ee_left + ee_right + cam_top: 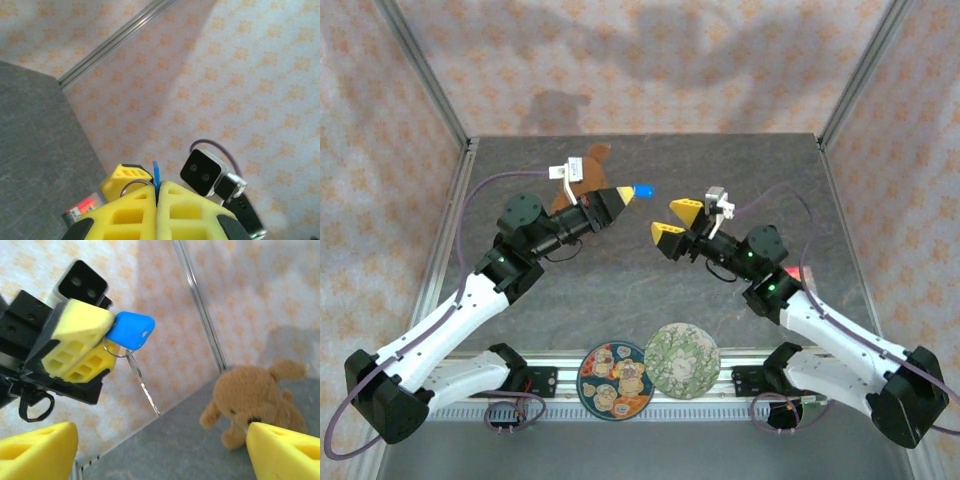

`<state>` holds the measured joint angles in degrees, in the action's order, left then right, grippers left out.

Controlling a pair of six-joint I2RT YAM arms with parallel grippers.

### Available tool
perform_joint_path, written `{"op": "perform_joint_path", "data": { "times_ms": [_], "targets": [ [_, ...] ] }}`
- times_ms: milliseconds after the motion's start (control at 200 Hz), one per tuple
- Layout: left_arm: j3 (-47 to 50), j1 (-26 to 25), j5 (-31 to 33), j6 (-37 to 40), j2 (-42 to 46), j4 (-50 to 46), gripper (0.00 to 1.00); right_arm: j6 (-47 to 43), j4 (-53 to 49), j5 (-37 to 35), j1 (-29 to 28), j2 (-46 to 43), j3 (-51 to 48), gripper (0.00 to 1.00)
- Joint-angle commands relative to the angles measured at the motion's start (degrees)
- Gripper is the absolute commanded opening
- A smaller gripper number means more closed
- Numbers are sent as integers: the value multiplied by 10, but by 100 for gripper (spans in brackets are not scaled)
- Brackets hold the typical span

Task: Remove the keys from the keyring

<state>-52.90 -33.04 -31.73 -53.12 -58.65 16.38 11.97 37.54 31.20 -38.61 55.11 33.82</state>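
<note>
Thin wire keyring with a slim silver key hanging off it, blade slanting down and to the right in the right wrist view; on the same ring, a blue plastic tab, rounded-triangular, one small hole near its corner; key head or fob, not determinable.

Whole bunch clear of the table, up in the air over its middle, slightly left of centre; bare grey surface beneath; open air between bunch and patterned back wall; aluminium corner post well behind; brown plush dog sitting on the table beyond and below the key, well apart from it.

Left gripper pressed fully closed, yellow foam fingers pinched on the blue tab; tab protruding past the tips; ring and key dangling free just under the tips.

Right gripper spread wide with no load, facing the bunch from the right across a gap of open air; key seen roughly midway between its two fingers.

Two round patterned discs at the near edge between the arm bases, well apart from the bunch.
</note>
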Motion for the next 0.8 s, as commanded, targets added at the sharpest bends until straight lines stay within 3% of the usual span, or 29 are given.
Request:
{"op": "perform_joint_path", "data": {
  "times_ms": [0,140,505,706,791],
  "targets": [
    [-22,-6,-22,-22,-1,49,0,-13,172,4,-6,24,-26,89],
    [-19,-8,-27,-31,-4,62,0,-34,180,29,-14,60,-3,88],
    [-19,-8,-36,-43,-13,82,0,-35,241,5,-38,109,24,83],
    [-19,-8,-38,-52,-13,94,0,-26,273,-5,-47,134,41,79],
    [-18,-8,-37,-52,-12,95,0,-22,274,-3,-49,146,51,72]
  ]
}}
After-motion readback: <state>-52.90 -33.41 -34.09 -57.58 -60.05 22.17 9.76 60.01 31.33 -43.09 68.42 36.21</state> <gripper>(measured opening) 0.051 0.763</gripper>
